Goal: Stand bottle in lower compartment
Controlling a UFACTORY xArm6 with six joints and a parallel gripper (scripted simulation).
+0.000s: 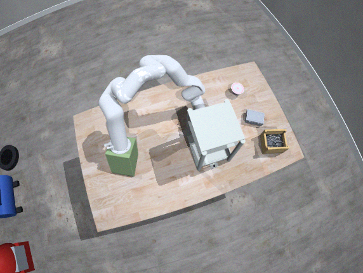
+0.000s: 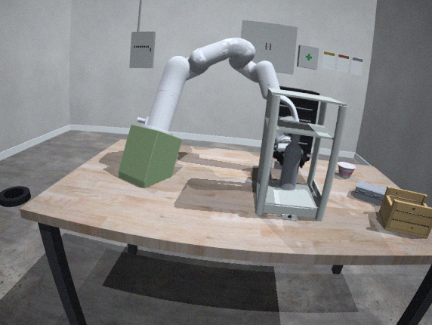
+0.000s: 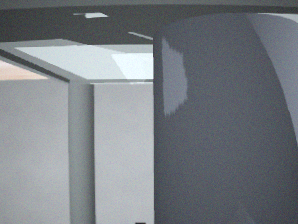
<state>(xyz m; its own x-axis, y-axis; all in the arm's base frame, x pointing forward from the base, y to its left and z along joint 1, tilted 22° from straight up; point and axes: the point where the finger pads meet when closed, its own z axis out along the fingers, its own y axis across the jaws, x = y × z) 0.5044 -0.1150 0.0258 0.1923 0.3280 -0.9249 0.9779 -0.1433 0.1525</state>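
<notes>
A grey bottle [image 2: 290, 174] [image 3: 220, 125] stands upright, cap up, inside the lower compartment of the pale green shelving unit [image 1: 216, 127] [image 2: 264, 151]. Its base rests on the compartment's floor [image 2: 292, 198] towards the back. My gripper [image 2: 291, 158] reaches in from behind the unit. Its dark fingers stand on either side of the bottle's body, a little open. In the wrist view the bottle fills the right half, with a shelf post [image 3: 80, 150] to the left. From above, the shelf's top hides both the gripper and the bottle.
A pink cup [image 1: 237, 88] [image 2: 346, 168], a grey box [image 1: 254, 117] [image 2: 368, 192] and a wooden crate [image 1: 274, 141] [image 2: 404, 212] stand to the right of the shelf. The arm's green base [image 1: 122, 159] [image 2: 149, 155] stands to the left.
</notes>
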